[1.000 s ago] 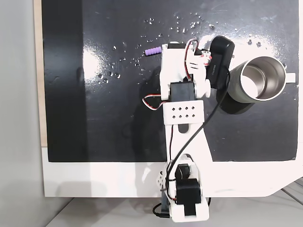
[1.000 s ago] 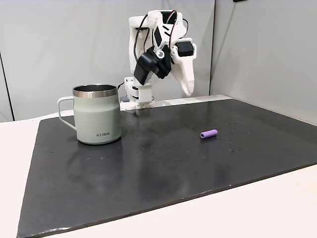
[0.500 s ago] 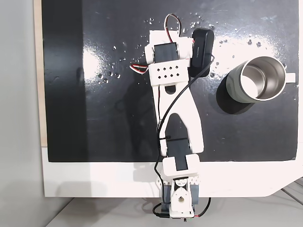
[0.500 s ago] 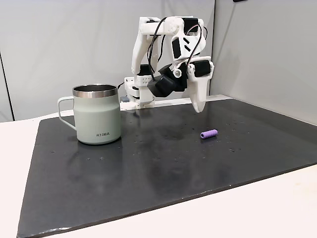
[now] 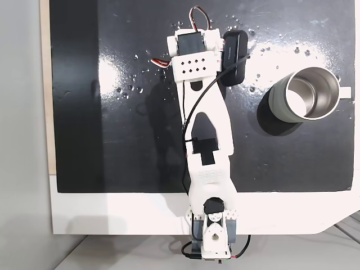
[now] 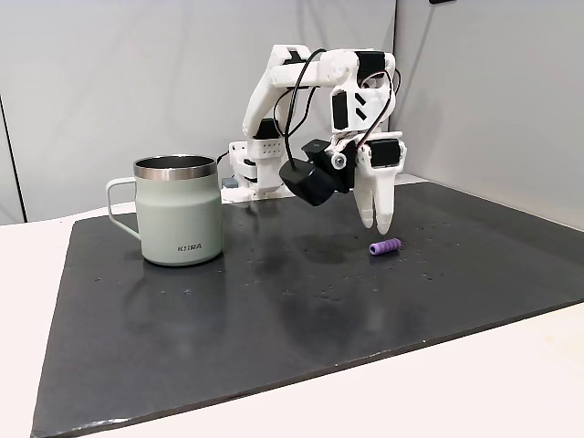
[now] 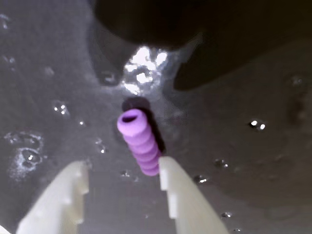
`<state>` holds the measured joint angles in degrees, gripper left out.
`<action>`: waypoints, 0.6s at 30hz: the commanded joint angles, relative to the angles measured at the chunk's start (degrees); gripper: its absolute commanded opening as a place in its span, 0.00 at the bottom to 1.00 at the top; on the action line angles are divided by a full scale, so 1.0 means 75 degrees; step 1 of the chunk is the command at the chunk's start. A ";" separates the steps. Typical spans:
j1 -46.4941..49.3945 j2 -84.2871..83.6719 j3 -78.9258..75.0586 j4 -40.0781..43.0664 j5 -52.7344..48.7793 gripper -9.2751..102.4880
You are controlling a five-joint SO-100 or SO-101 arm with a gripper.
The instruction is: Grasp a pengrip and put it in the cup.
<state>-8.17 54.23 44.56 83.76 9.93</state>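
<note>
While arm stretches over black mat (image 6: 274, 310), claw (image 6: 378, 222) hangs spread just above pengrip (image 6: 385, 246), fingers (image 7: 180, 195) straddling it, not gripping. Pengrip lies on mat; cup (image 6: 177, 210) stands well apart.

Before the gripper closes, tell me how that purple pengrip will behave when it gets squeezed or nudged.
The pengrip lies on its side as a short cylinder, so a nudge would probably roll it. Its hollow end suggests it may squash somewhat under the gripper. The ribs likely help against slipping. It looks very light.
</note>
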 commanded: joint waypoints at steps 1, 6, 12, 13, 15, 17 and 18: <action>-0.0059 -0.0082 -0.0914 0.0258 -0.0035 0.25; -0.0082 -0.0738 -0.1770 0.0633 -0.0070 0.26; -0.0141 -0.1336 -0.2391 0.0855 -0.0129 0.26; -0.0141 -0.1395 -0.2449 0.0867 -0.0141 0.26; -0.0164 -0.1547 -0.2590 0.0902 -0.0152 0.26; -0.0188 -0.1723 -0.2789 0.0949 -0.0152 0.26; -0.0211 -0.1793 -0.2859 0.0961 -0.0176 0.26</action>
<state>-9.23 40.52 27.25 90.62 9.05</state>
